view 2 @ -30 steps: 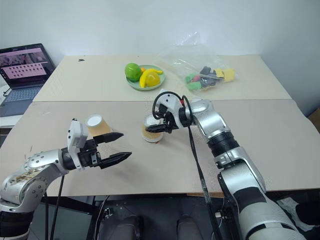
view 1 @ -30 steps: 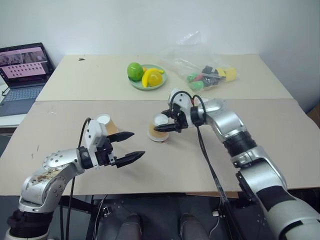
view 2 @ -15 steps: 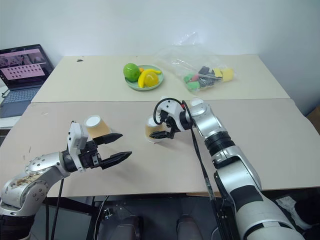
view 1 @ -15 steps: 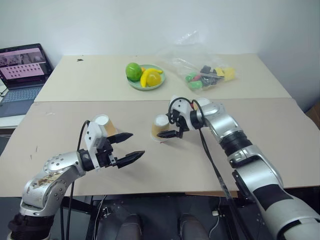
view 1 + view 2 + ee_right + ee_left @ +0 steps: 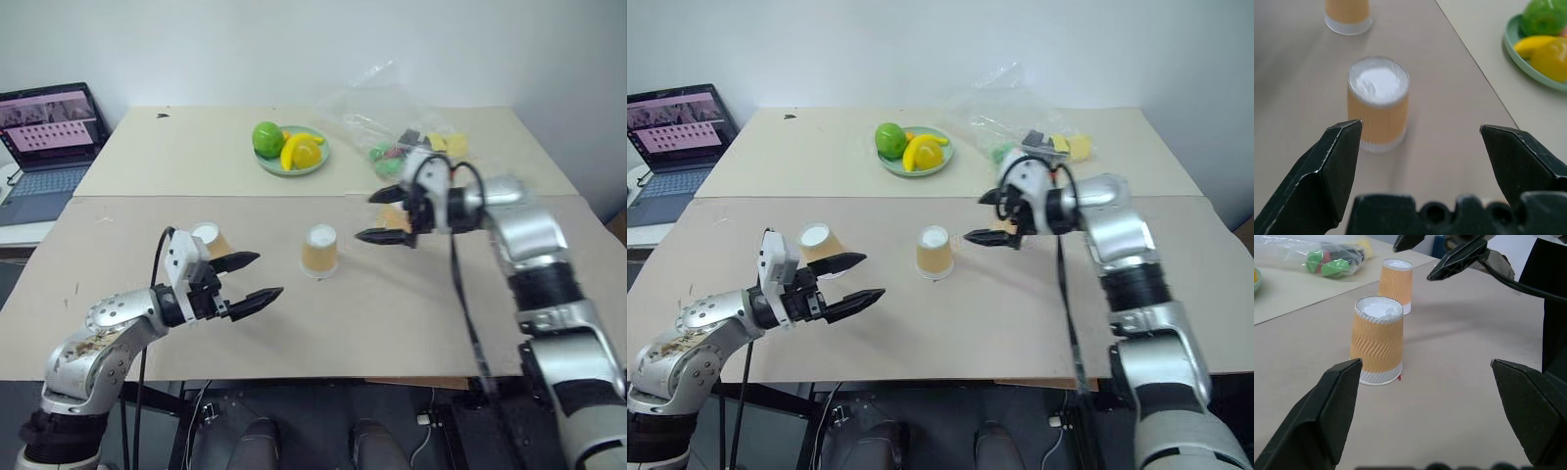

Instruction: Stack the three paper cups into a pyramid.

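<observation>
The right gripper point(image 5: 384, 215) has let go of the middle cup point(image 5: 319, 251) and pulled away to its right, jaws spread wide over a third cup point(image 5: 1396, 285). Left of the middle cup, the left gripper point(image 5: 249, 277) waits open beside another cup point(image 5: 210, 239). The base row looks unfinished.
</observation>
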Robot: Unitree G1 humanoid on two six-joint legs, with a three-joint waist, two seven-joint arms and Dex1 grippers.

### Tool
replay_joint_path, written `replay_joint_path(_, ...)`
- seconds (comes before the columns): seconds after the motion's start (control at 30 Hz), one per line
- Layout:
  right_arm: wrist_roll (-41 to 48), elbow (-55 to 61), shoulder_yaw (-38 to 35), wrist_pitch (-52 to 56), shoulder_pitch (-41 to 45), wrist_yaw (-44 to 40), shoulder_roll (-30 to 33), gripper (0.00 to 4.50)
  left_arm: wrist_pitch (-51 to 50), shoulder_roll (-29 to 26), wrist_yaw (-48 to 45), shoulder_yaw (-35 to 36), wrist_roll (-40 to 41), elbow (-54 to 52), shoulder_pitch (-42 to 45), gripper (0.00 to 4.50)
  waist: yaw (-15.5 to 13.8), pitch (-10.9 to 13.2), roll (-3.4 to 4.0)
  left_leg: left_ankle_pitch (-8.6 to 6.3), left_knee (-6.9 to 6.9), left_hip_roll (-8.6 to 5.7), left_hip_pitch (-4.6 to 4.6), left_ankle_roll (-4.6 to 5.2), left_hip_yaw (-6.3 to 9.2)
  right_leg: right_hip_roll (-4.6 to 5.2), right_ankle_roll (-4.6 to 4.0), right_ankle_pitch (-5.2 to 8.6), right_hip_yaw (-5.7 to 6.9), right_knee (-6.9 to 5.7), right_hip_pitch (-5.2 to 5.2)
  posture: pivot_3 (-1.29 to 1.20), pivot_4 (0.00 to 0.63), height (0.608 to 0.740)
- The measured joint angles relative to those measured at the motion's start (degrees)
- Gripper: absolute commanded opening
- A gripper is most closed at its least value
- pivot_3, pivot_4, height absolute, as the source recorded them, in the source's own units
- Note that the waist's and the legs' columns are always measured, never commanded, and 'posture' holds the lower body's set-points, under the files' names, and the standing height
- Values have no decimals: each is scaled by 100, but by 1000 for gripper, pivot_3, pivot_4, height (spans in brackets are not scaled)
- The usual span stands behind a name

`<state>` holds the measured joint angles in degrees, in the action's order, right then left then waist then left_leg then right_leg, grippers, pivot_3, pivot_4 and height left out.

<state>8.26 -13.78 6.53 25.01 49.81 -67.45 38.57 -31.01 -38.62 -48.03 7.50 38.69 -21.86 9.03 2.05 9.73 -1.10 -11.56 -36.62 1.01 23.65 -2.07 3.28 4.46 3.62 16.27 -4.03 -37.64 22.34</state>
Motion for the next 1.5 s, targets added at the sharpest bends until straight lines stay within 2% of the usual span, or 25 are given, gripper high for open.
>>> replay_joint_path(0.1,-20,103,-535,382,-344,785,88,4471,7,3,-6,0,-41,14,5,4500,68,0,-1,0,0,1,-10,0,-9,-1,-1,0,-13,-8,0,0,150,740)
replay_joint_path(0.2,-316,323,-1159,685,-535,2430,-202,4471,7,4,-15,-1,-71,23,10,4500,85,0,-1,0,5,5,-16,0,-6,-7,-2,1,-13,-13,0,0,150,740)
replay_joint_path(0.23,-371,393,-1213,698,-606,2651,-263,4471,7,4,-17,0,-78,28,10,4500,82,0,-1,0,5,6,-15,0,-5,-7,-2,1,-11,-13,-1,0,150,740)
replay_joint_path(0.3,-536,714,-1343,835,-981,3470,-708,4471,7,5,-23,-7,-101,52,31,4500,83,-2,-4,0,7,4,-13,0,-9,-5,-2,1,-13,-8,0,0,150,740)
replay_joint_path(0.37,-589,789,-1281,969,-1315,3931,-1102,4471,7,5,-44,-20,-130,85,114,4500,70,-1,-3,1,5,-1,-6,-1,-10,0,-2,1,-15,-11,3,0,150,740)
replay_joint_path(0.53,-470,888,-1211,1061,-1579,4289,-1475,4471,-2,3,-112,-19,-135,184,227,4500,50,0,-1,1,5,-2,-7,-1,-8,0,-2,1,-14,-10,2,0,150,740)
replay_joint_path(0.8,-459,596,-1211,937,-1442,4441,-1550,4471,-5,-39,-232,-19,-157,244,233,4500,58,0,-1,1,5,0,-11,-1,-9,-2,-2,1,-13,-9,0,0,150,740)
replay_joint_path(1.5,-471,-2644,-1111,-687,500,4504,-2216,4471,0,-46,-159,22,-290,242,202,4500,88,0,0,1,5,2,-12,-1,-8,-3,-3,1,-13,-10,2,0,150,740)
